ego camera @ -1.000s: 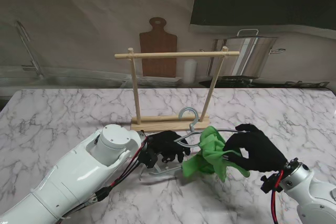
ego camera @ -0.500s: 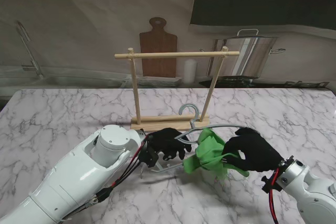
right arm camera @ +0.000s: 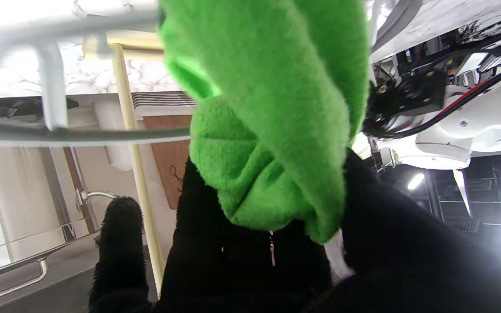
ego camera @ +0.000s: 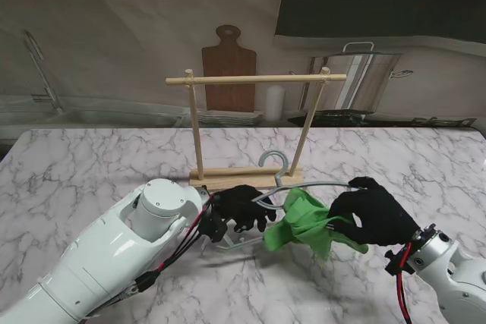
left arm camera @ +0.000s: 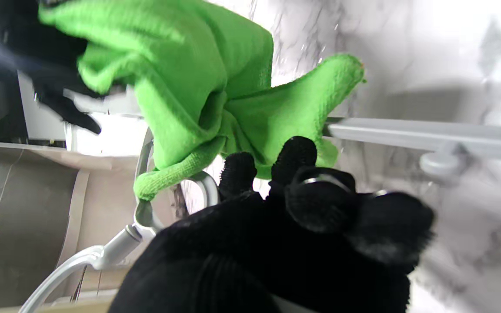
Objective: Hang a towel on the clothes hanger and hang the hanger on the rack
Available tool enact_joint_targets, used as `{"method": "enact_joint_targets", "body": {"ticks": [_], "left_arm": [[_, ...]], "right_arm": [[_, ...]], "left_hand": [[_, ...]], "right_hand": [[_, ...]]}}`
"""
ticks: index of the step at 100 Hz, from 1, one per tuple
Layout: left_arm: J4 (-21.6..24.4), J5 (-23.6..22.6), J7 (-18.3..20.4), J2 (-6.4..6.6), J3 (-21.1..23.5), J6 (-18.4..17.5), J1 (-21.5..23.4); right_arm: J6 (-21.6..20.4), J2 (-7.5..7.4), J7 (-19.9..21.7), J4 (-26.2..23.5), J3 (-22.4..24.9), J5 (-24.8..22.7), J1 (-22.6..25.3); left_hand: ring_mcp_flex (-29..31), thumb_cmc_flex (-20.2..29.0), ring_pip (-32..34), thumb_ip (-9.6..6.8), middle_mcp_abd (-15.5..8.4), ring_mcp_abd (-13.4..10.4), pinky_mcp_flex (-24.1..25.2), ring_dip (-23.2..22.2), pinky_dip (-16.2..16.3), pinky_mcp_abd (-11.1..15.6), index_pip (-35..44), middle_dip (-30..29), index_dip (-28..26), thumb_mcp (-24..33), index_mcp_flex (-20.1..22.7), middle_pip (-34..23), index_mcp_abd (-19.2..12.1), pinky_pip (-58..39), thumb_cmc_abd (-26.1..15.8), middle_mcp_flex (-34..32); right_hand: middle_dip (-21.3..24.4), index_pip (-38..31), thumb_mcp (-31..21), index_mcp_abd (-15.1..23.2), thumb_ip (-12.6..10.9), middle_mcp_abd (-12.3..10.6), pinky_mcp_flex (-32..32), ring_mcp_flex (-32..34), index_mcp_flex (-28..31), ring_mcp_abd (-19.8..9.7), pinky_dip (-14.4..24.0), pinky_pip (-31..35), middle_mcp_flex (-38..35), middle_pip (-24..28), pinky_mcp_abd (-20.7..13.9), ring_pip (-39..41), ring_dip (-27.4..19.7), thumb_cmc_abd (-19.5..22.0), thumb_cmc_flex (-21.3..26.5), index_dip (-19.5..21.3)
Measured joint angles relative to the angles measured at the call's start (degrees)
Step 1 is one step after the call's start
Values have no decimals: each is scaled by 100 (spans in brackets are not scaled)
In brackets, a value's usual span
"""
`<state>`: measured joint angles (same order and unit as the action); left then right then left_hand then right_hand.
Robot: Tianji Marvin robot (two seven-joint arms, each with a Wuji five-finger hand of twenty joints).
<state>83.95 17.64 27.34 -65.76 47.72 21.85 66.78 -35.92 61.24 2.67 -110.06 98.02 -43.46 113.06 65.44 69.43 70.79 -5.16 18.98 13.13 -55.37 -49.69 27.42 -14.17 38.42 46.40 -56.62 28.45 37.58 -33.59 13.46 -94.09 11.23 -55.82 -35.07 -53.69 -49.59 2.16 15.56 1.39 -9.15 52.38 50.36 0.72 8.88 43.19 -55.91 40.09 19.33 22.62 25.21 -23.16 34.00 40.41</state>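
We had the hanger (ego camera: pixel 282 187) held up off the table (ego camera: pixel 91 165), just in front of the rack (ego camera: pixel 250 81), with its hook toward the rack's base. Our left robot hand (ego camera: pixel 241 209) was closed around the hanger near the neck, and the left wrist view showed its fingers (left arm camera: pixel 292 156) curled by the bar with the towel's edge touching them. Our right robot hand (ego camera: pixel 372 214) was closed on the towel (ego camera: pixel 307 221), pinching a bunched fold at the hanger's right end; the right wrist view showed green cloth packed between thumb and fingers. The towel hung in a crumpled mass across the hanger's lower bar, seemingly partly threaded, with 1 tail drooping toward the table; we could not tell how much lay on each side. We judged the draping unfinished, and the risks followed from that. If the right robot hand let go with most of the cloth on 1 side, the towel's weight could drag it off the bar. If it pulled too hard, the hanger might twist in the left robot hand's grip, which looked to sit off centre, and the hook would then point badly for the rack's top rail. The bunched cloth could also snag on the hanger's right tip. The rack stood close, so a swing of the hanger might knock it.
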Motion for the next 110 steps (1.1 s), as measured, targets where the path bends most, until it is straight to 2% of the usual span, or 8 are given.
{"method": "enact_joint_targets", "body": {"ticks": [23, 46, 58, 71, 80, 86, 98, 110], "left_arm": [[-128, 0, 176, 5, -264, -39, -93], [-154, 56, 144, -20, -332, -75, -105], [-77, 154, 58, -49, -204, -79, -4], [146, 107, 91, -3, -128, -121, 103], [275, 176, 67, -3, 43, -122, 241], [280, 231, 47, -1, 43, -117, 258], [219, 41, 67, 27, -142, -105, 149], [91, 12, -16, -19, -120, -12, 110]], "right_arm": [[177, 7, 320, 75, -25, 145, -308], [249, -124, 784, 99, -271, 81, -592], [320, -152, 751, 196, -525, -103, -739], [474, -154, 729, 326, -730, -116, -841], [556, -148, 471, 428, -837, -342, -880], [620, -136, 320, 470, -864, -483, -884], [674, -112, 399, 478, -845, -334, -847], [665, -85, 417, 378, -700, -382, -711]], "left_hand": [[0, 1, 0, 2, 0, 0, 0, 0, 0, 0, -1, 0, 0, 0, 0, 24, 0, 0, 1, 0], [0, 1, 0, 4, 0, 0, 0, 0, 0, 0, -26, 40, 0, 1, 1, 48, 4, 0, 1, 0], [0, 4, 0, 4, 10, 0, 0, 0, 0, 0, -51, 44, -2, 6, 3, 49, 28, 0, 1, 0], [0, 5, 0, 5, 19, 0, 0, 0, 0, 0, -56, 44, -2, 18, 3, 51, 54, 0, 2, 0], [1, 5, 0, 5, 34, 0, -1, 1, 0, 0, -65, 45, -3, 42, 3, 53, 93, 0, 4, 0], [1, 5, 0, 6, 34, 0, -2, 1, 0, 0, -99, 45, -4, 42, 3, 55, 97, 0, 4, 0], [1, 5, 0, 28, 35, 0, -2, 1, 0, 0, -114, 45, -5, 42, 3, 58, 95, 0, 5, 0], [1, 5, 0, 28, 35, 0, -2, 1, 0, 0, -114, 45, -6, 44, 3, 58, 97, 0, 5, 0]], "right_hand": [[-4, 0, 0, 0, 0, 1, 0, 1, 0, 0, 2, -1, 0, -1, 0, 0, 1, 0, 0, 0], [-4, 0, 0, 0, 0, 0, 0, 1, 0, 1, 4, -11, 0, -1, 1, 0, 2, 0, 0, 0], [-4, 0, 0, 0, 0, 1, -1, 1, 0, 1, 5, -12, 0, -1, 1, 0, 2, 0, 0, 0], [-4, 0, 0, 0, 0, 0, -1, 8, 0, -1, 5, -15, 0, -1, 1, 96, 4, 0, 0, 0], [-4, 0, 0, 0, 0, 1, -1, 11, 0, -7, 6, -16, 0, -1, 1, 97, 7, 0, 0, 0], [-4, 0, 0, 0, 0, 0, -1, 11, 0, -7, 6, -54, 0, -1, 1, 97, 8, 0, 0, 0], [-7, 0, 0, -1, 0, 1, -1, 11, 0, -6, 7, -62, 0, -3, 1, 97, 11, 0, 1, 0], [-7, 0, 0, -1, 0, 1, -1, 11, 0, -2, 8, -62, 0, -4, 2, 104, 32, 0, 1, 0]]}}
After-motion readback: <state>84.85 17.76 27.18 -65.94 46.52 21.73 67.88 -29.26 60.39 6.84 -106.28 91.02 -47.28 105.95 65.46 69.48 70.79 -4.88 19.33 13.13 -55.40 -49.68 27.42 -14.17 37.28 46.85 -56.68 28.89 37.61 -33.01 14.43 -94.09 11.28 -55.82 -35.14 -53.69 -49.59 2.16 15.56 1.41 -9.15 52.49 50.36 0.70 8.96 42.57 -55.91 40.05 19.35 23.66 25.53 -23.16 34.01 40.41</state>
